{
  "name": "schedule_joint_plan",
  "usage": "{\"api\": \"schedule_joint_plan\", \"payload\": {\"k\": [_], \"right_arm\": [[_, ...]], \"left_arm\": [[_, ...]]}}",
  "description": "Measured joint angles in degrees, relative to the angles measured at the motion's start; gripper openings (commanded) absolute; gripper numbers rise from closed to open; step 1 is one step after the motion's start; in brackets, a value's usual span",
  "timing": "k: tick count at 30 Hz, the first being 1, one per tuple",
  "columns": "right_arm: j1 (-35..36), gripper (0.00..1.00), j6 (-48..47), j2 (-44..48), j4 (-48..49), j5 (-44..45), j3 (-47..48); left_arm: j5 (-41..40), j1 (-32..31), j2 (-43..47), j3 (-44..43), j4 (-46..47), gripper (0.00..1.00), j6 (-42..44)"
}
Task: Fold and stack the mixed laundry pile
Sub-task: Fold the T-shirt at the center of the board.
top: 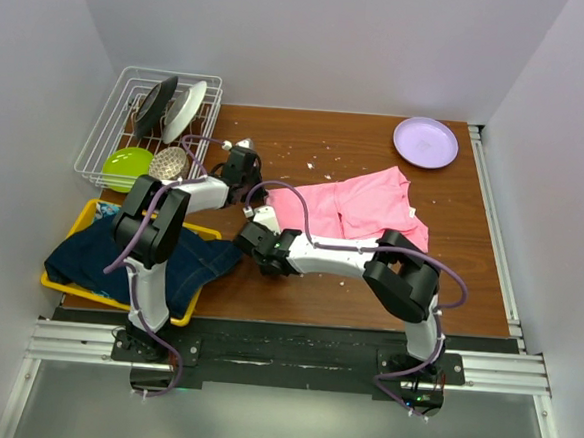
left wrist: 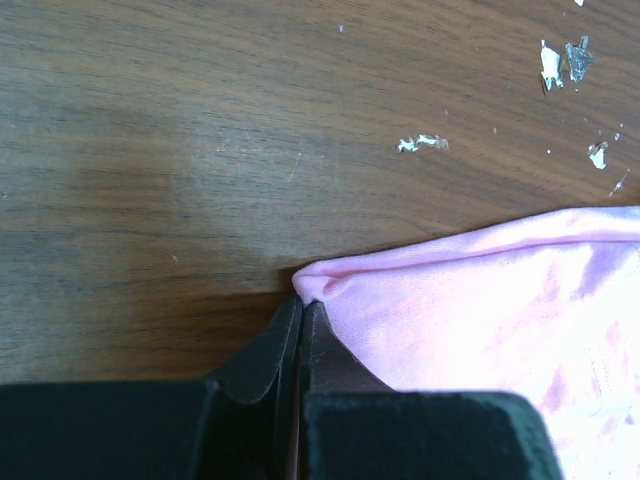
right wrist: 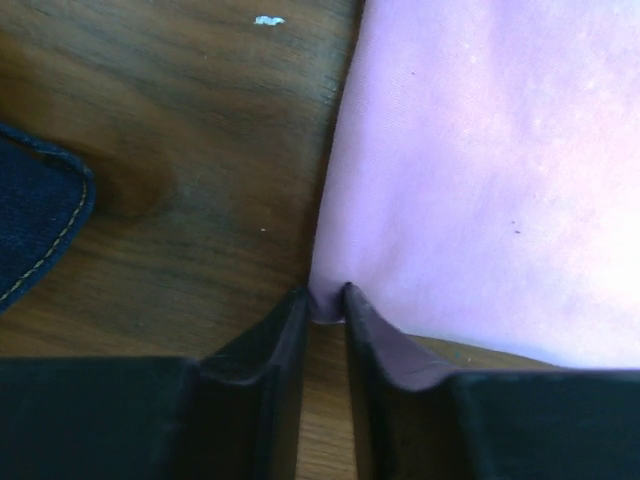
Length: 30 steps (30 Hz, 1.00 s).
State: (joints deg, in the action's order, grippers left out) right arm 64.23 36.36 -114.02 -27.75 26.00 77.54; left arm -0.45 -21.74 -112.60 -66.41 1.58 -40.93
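On the surface (top: 367, 289), left gripper (left wrist: 300, 305) and right gripper (right wrist: 327, 300) each pinch the pink T-shirt (top: 358, 212) apparently mid-fold; the denim jacket (top: 174, 259) lies unfolded.

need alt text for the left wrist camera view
The left gripper is closed on the folded corner of a pink T-shirt lying on a brown wooden table. A few white scraps are scattered on the wood beyond it.
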Motion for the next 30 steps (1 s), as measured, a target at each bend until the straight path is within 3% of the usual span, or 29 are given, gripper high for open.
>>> {"api": "schedule_joint_plan", "payload": {"k": [3, 12, 20, 25, 30], "right_arm": [[0.0, 0.0, -0.3, -0.2, -1.0, 0.5, 0.6], [0.0, 0.0, -1.5, -0.2, -3.9, -1.9, 6.6], [0.0, 0.0, -1.9, 2.9, -3.9, -6.9, 14.3], [-0.2, 0.0, -1.9, 8.3, -4.0, -6.7, 14.0], [-3.5, 0.0, -1.5, 17.8, -4.0, -5.4, 8.2]], "left_arm": [[0.0, 0.0, 0.0, 0.0, 0.1, 0.0, 0.0], [-2.1, 1.0, 0.4, -1.4, -2.5, 0.0, 1.9], [-6.7, 3.4, 8.7, -1.7, -7.2, 0.0, 4.9], [-6.1, 2.9, 12.5, -4.2, -7.3, 0.0, 6.1], [-5.6, -0.8, 11.8, -12.2, -10.3, 0.0, 6.9]]}}
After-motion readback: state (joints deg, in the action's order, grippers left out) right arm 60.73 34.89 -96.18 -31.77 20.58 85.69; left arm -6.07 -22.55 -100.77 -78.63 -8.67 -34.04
